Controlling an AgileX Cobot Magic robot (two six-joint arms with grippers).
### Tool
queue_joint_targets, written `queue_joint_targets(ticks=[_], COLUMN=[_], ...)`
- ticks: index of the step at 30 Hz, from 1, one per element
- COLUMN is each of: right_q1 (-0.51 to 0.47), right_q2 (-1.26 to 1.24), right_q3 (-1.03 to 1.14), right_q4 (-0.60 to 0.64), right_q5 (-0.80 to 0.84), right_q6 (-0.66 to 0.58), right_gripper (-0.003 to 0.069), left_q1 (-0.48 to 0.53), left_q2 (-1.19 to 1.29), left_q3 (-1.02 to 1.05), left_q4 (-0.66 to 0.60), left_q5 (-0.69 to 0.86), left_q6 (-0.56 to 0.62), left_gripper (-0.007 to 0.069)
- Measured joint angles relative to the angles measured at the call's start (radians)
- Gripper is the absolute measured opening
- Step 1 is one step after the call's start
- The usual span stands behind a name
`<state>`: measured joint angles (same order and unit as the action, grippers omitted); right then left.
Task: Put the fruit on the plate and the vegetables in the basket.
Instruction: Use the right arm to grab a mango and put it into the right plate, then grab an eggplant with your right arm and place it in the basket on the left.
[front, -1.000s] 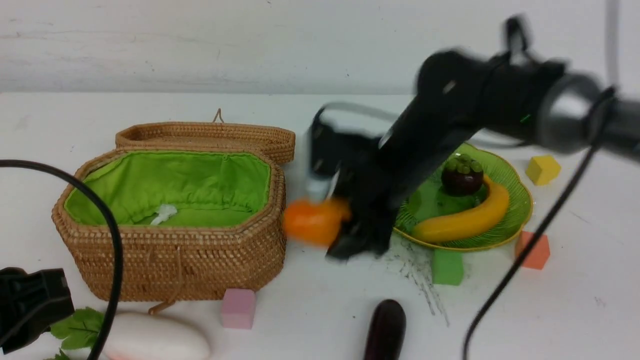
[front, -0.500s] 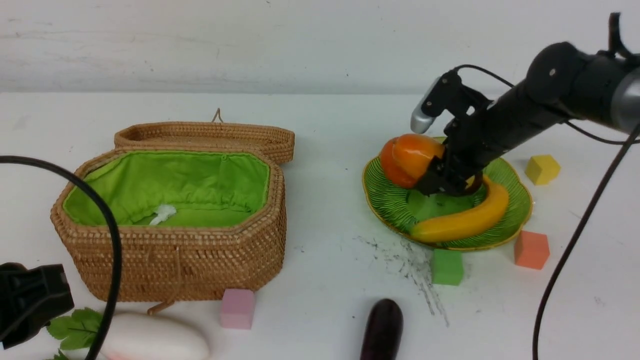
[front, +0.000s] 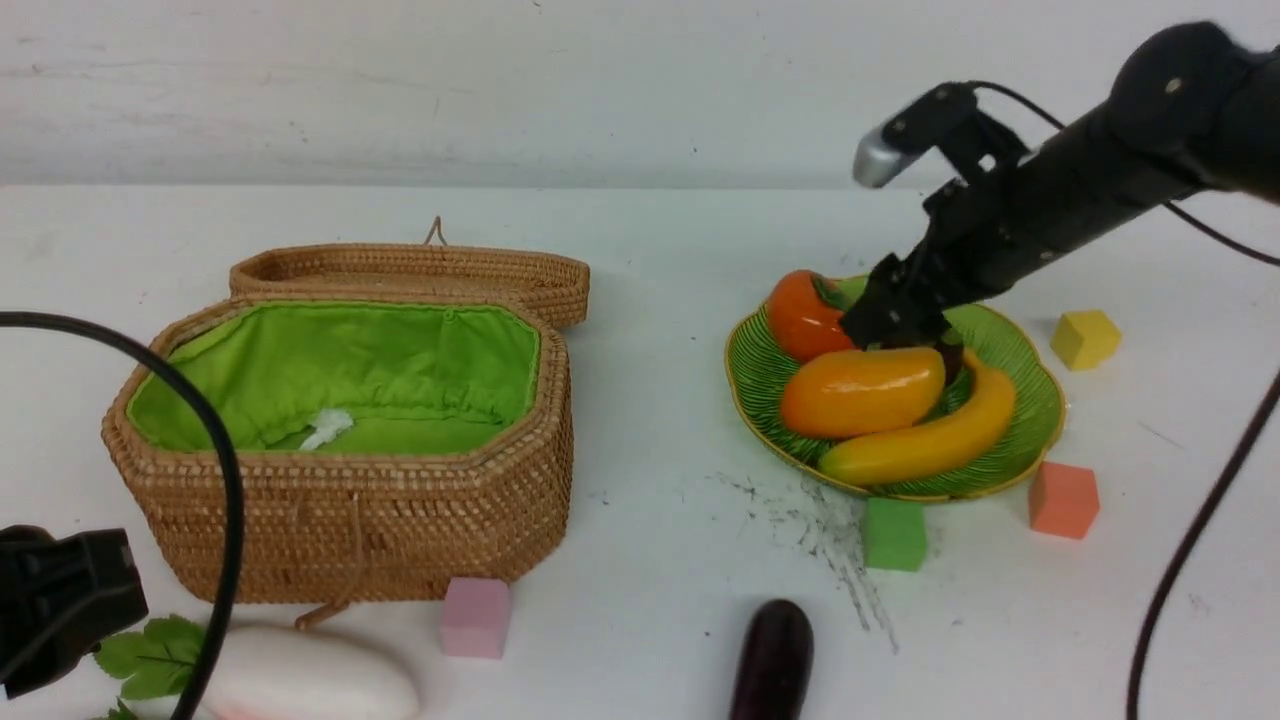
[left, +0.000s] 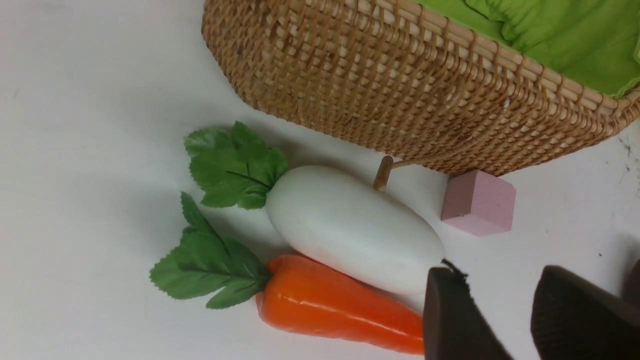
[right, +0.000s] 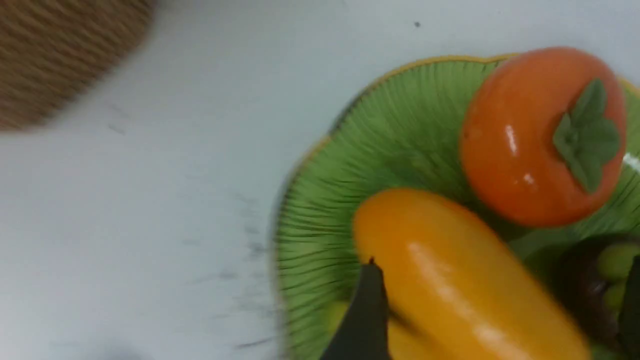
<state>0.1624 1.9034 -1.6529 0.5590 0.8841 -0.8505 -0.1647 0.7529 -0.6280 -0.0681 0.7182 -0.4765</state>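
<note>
fingers (right: 369, 310) of right gripper (front: 900, 335) spread, orange-yellow oval mango (front: 862, 392) loose on green ribbed glass plate (front: 755, 385); lift straight up w/o nudging it. left gripper (left: 500, 274) fingers apart, empty.

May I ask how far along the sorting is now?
Done: persimmon, mango, banana and mangosteen all lie on the plate. In hand: nothing; the right gripper hovers open over the mango. Still to do: radish, carrot and eggplant lie on the table; none shows in the basket.
</note>
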Motion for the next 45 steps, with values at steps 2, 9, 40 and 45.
queue_joint_targets(ticks=[2, 9, 40, 45], right_q1=[0.0, 0.087, 0.505, 0.506], right_q2=[-0.053, -0.171, -0.081, -0.087], right_q3=[0.0, 0.01, 0.32, -0.006], right_q4=[0.028, 0.18, -0.224, -0.222], right_q5=[0.087, 0.321, -0.151, -0.155], right_q6=[0.085, 0.438, 0.933, 0.832], right_gripper=[0.0593, 0.0552, 0.0394, 0.0394], left_q1=[0.0, -0.003, -0.037, -0.037], left_q2=[0.0, 0.0, -0.032, -0.032], left_q3=[0.0, 0.0, 0.0, 0.0], left_q4=[0.003, 0.011, 0.017, -0.007], left_q5=[0.0, 0.0, 0.023, 0.024], left_q6=[0.004, 0.053, 0.082, 0.082], left_gripper=[0.0239, 0.0239, 0.0239, 0.0239])
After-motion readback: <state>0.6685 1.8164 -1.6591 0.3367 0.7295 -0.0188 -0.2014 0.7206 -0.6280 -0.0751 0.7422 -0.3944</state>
